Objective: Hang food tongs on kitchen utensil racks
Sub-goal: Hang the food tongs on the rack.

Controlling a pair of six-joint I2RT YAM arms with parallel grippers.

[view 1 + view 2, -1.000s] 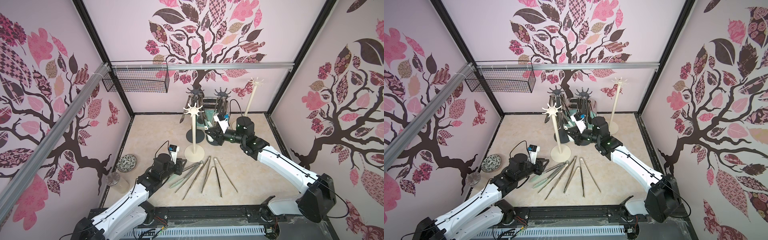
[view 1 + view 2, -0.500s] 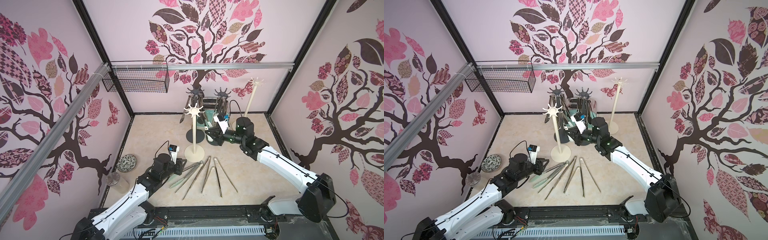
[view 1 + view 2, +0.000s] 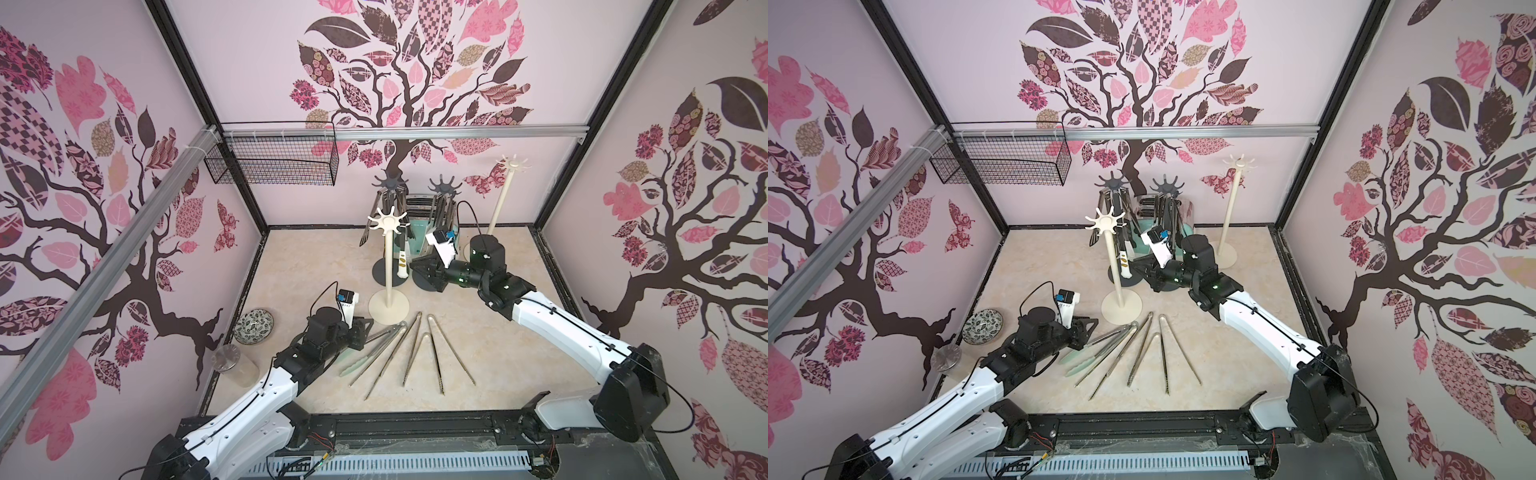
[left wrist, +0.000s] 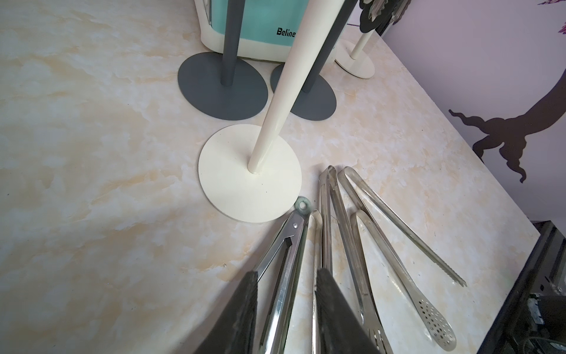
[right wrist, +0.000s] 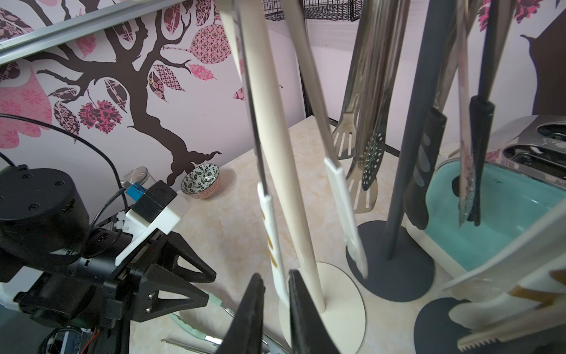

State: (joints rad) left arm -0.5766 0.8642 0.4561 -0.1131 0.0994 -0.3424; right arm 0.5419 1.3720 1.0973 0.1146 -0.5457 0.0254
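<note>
Several steel food tongs [image 3: 415,353] lie fanned on the table's front half. My left gripper [image 4: 287,271] is open and low over them, its fingers either side of one arm of the ring-ended, mint-tipped tongs [image 4: 289,242]. Cream-tipped tongs [image 5: 269,220] hang from the near cream utensil rack [image 3: 388,220]. My right gripper [image 5: 275,275] is open a little, with that cream tip hanging free just beyond its fingertips. In both top views it sits by the rack's pole [image 3: 1115,266]. Two dark grey racks [image 3: 390,183] [image 3: 444,185] hold several hanging tongs. The far cream rack [image 3: 514,164] is bare.
A mint toaster [image 5: 490,214] stands behind the dark racks' bases [image 4: 223,85]. A patterned bowl [image 3: 253,326] and a clear glass [image 3: 232,365] sit by the left wall. A black wire basket [image 3: 274,162] hangs at the back left.
The right gripper's jaws have parted slightly and let go of the cream tip of the hanging tongs. The left arm has not moved.
</note>
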